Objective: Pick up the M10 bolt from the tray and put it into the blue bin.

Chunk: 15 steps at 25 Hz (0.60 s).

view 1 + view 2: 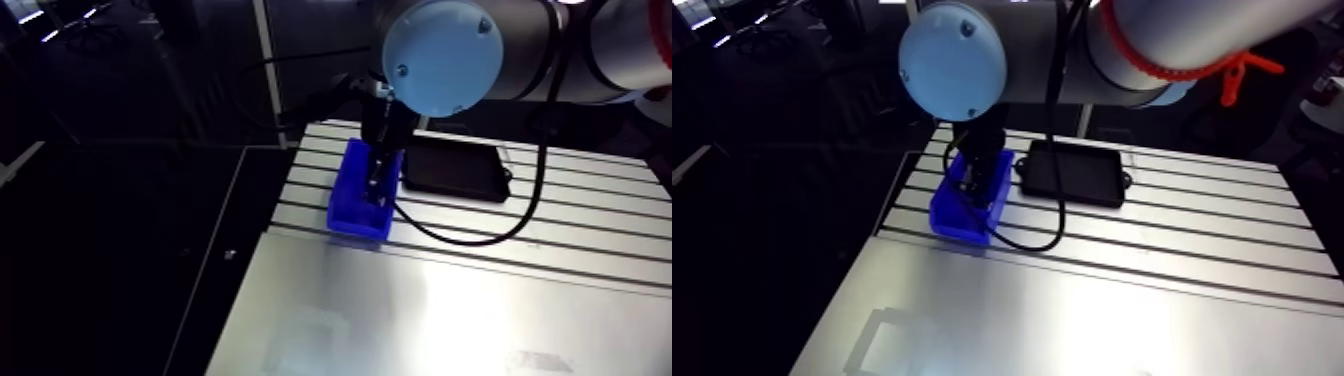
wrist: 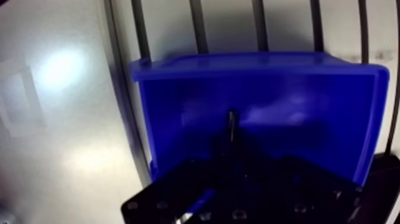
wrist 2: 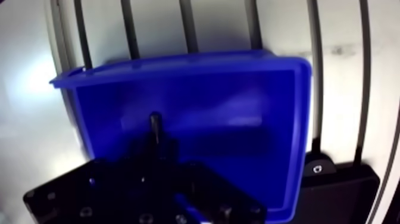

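In the wrist view the hand point(image 2: 233, 148) has its two dark fingers drawn together around a slim dark shank, the M10 bolt point(image 2: 232, 122), which sticks out past the fingertips and points down into the blue bin point(image 2: 238, 61). The bolt is pinched in the hand, hanging over the bin's inner floor; whether its tip touches the floor cannot be told. The bin's walls surround the fingertips on all sides, so the hand is lowered inside its opening. In the arm view the wrist comes straight down into the bin, which sits on the slotted part of the bench point(image 1: 560, 215). Just beside the bin lies the black tray point(image 1: 455, 168), flat on the bench, its near corner also showing in the wrist view next to the bin's wall. A smooth plate covers the nearer part of the bench.
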Tool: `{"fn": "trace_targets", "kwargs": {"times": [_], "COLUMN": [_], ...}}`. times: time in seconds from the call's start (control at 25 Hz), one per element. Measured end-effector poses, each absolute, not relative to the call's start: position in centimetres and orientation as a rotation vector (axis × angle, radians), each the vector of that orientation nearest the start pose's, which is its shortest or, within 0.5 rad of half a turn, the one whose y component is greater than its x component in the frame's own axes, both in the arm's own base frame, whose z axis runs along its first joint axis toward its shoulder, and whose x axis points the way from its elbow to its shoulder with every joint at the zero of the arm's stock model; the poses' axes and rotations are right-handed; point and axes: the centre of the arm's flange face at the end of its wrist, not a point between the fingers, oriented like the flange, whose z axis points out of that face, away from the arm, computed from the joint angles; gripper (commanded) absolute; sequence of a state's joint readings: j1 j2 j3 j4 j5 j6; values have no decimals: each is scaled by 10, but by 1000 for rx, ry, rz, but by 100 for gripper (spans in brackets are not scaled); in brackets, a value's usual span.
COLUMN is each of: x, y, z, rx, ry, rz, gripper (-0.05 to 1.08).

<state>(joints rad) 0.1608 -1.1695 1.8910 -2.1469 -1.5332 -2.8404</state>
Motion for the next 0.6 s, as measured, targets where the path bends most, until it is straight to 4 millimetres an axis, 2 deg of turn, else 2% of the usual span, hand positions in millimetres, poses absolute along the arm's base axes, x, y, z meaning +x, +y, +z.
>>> {"fn": "trace_targets", "kwargs": {"times": [0.08,0.16,0.2,0.32,0.44,0.48,0.6], "x": [-516,-516,-517,-517,-519,-519,-522], "y": [-223,-223,-223,-223,-223,-223,-224], "z": [181,181,181,181,183,184,188], "rx": [-1984,-1983,-1983,-1980,-1975,-1971,-1952], "ry": [2294,2299,2303,2312,2323,2330,2356], "rz": [-165,-162,-160,-154,-151,-151,-147], "gripper": [79,52,43,29,7,2,1]}}
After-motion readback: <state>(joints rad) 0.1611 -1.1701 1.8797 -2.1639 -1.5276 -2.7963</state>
